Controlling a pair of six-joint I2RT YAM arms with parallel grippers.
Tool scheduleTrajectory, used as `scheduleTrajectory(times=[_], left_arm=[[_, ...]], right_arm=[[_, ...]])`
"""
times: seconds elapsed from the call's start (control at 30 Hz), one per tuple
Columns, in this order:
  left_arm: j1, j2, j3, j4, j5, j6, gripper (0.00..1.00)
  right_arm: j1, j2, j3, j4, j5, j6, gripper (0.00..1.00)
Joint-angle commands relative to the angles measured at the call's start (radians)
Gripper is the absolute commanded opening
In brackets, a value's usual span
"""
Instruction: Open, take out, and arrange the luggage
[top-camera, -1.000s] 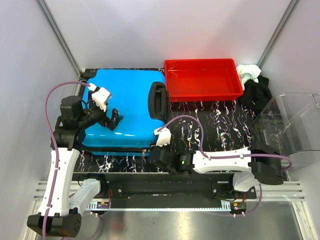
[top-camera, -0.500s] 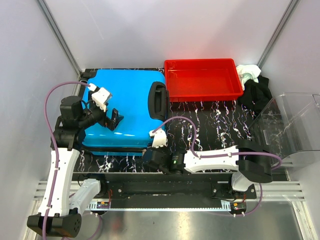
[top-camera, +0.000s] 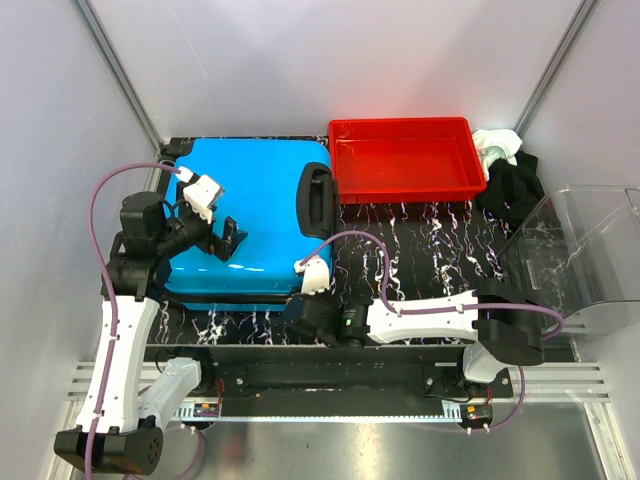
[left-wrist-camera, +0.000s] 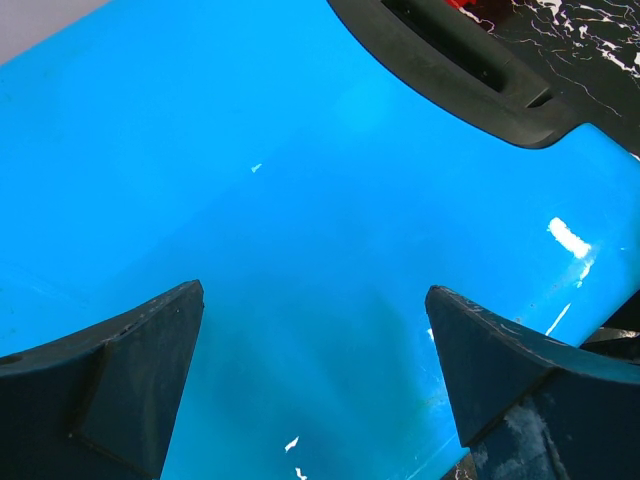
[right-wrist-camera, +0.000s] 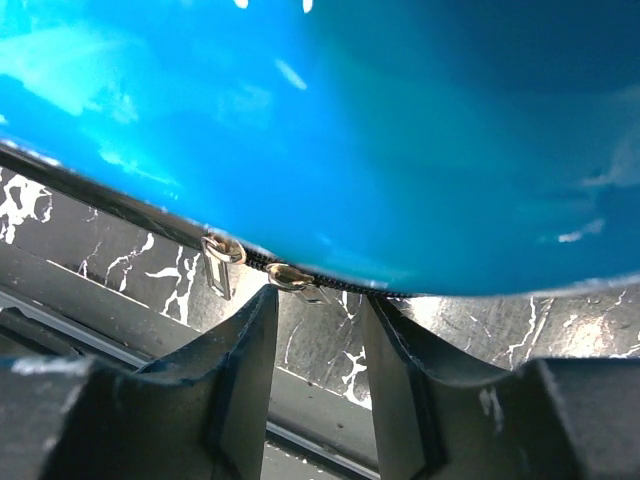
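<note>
The luggage (top-camera: 255, 215), a bright blue hard-shell suitcase, lies flat and closed at the table's left. Its black side handle (top-camera: 318, 200) faces right. My left gripper (top-camera: 228, 238) is open and hovers just above the lid; in the left wrist view it (left-wrist-camera: 312, 300) shows only blue shell (left-wrist-camera: 300, 180) between the fingers. My right gripper (top-camera: 297, 308) is low at the suitcase's near right corner. In the right wrist view it (right-wrist-camera: 318, 300) is open with a narrow gap. Two metal zipper pulls (right-wrist-camera: 295, 280) hang from the seam just above its left fingertip (right-wrist-camera: 262, 305). Nothing is held.
A red tray (top-camera: 405, 160) stands behind and right of the suitcase. Black and white cloths (top-camera: 505, 170) lie at the back right. A clear plastic bin (top-camera: 590, 250) stands at the right edge. The black marbled tabletop (top-camera: 420, 240) lies between them.
My right arm has slid left along the suitcase's near edge, bringing the gripper up to the zipper pulls. The left arm and the suitcase have not moved.
</note>
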Motion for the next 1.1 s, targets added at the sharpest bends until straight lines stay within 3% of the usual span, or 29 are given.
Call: scheduleTrajectory(times=[0.0,0.63,0.87,0.97,1.07], left_arm=[[-0.004,-0.014,0.002,0.041,0.023,0.003,0.99],[-0.004,-0.008,0.005,0.044,0.017,0.006,0.99],[-0.002,-0.008,0.003,0.043,0.015,0.006,0.99],[-0.004,-0.006,0.005,0.043,0.014,0.006,0.99],[-0.002,-0.006,0.005,0.044,0.014,0.006,0.99]], right_arm=[[-0.035,-0.032,0.064,0.118,0.112,-0.043,0.45],[-0.053,0.008,0.133,0.19,0.087,-0.16,0.37],[-0.059,0.002,0.147,0.213,0.063,-0.174,0.29],[-0.058,-0.002,0.151,0.216,0.06,-0.18,0.15],[-0.059,-0.01,0.144,0.214,0.064,-0.18,0.07]])
